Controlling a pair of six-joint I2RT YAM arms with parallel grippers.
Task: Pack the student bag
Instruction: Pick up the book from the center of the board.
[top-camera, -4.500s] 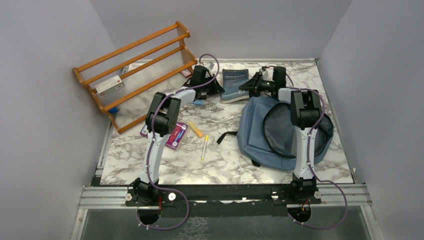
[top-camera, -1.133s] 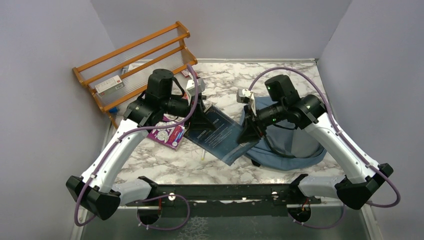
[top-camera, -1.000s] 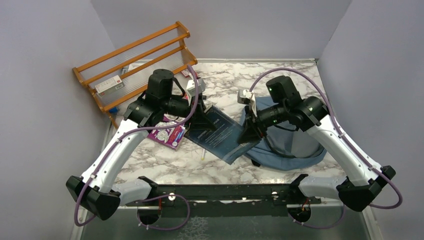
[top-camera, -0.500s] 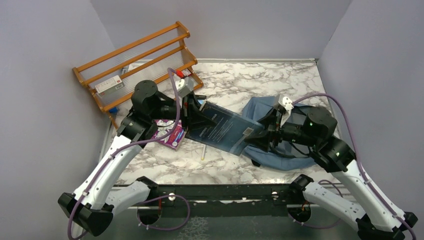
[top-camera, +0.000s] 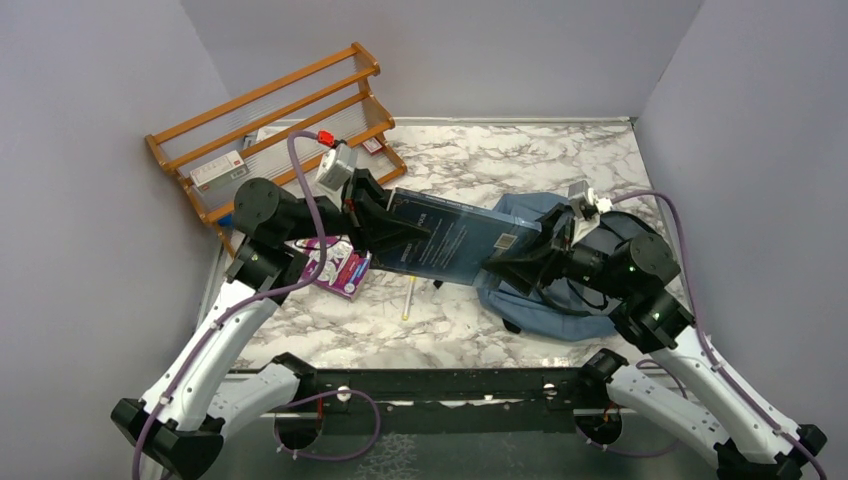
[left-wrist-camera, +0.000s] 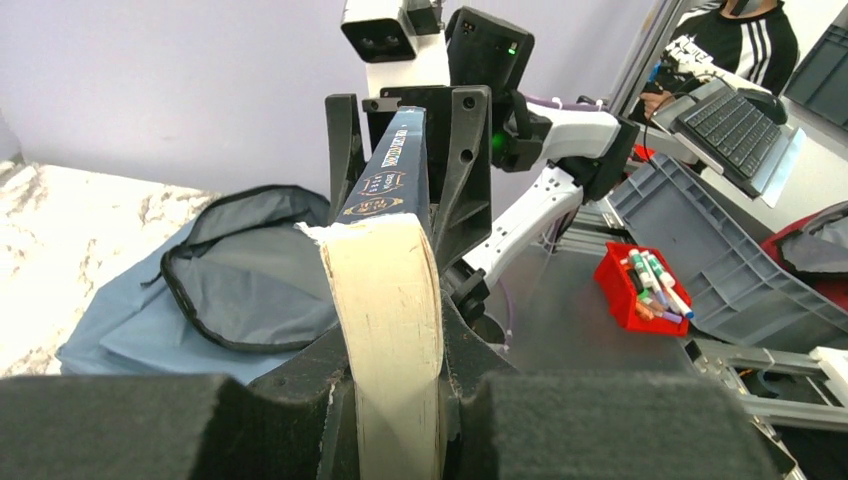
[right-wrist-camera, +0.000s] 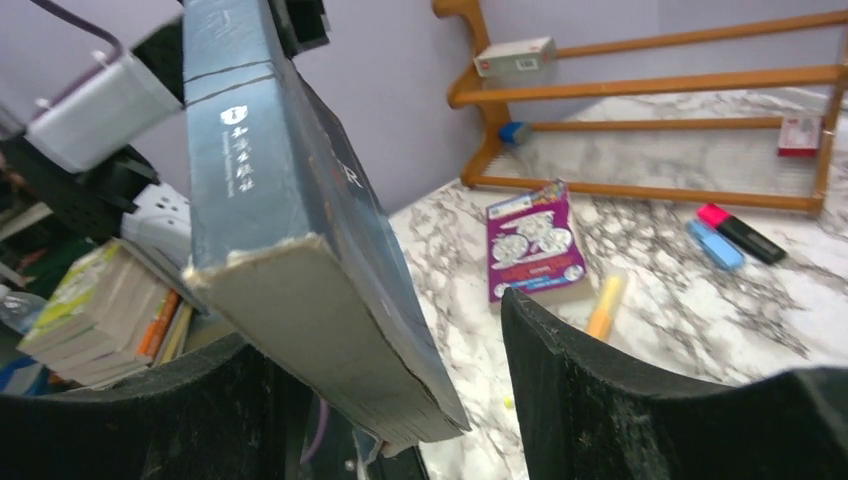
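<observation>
Marble tabletop (top-camera: 470, 340) fills the middle of the top view. Above it your left gripper (top-camera: 395, 228) pinches the left end of the dark book (top-camera: 450, 240), held spine up. Your right gripper (top-camera: 505, 265) is spread around the book's other end, with a gap beside one finger. Right of centre, the student bag (top-camera: 560, 312) lies open-mouthed on the marble beneath them.
</observation>
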